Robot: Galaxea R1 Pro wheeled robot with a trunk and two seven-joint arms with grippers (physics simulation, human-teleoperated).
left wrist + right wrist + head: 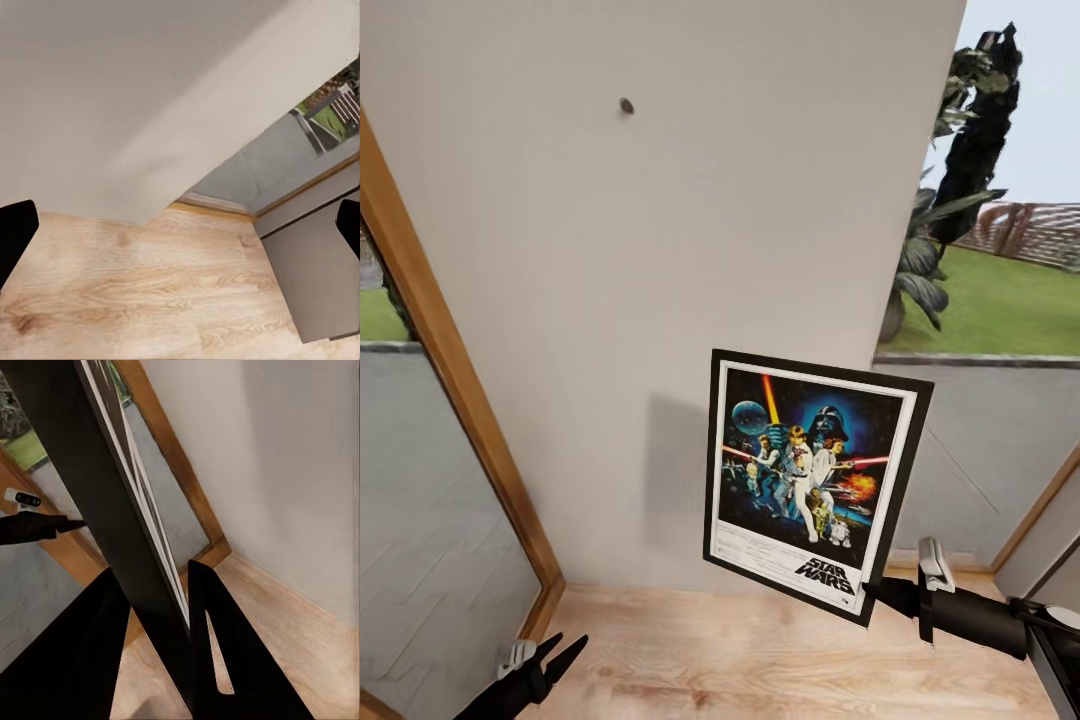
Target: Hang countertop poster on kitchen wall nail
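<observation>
Poster (810,480): your right gripper (878,592) pinches its near right corner, frame tilted.
Nail (626,105): far up-left on wall (690,250), well apart.
Left gripper (550,655): low, fingers spread, holding nothing.

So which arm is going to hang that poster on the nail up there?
Probably the right. Its gripper already clamps the poster by a lower corner, facing the wall below the nail. The left gripper hangs low and open, holding nothing.

The poster (812,480) carries one readable mark — "STAR WARS" on its white bottom border; the finer print beside it is illegible.
</observation>
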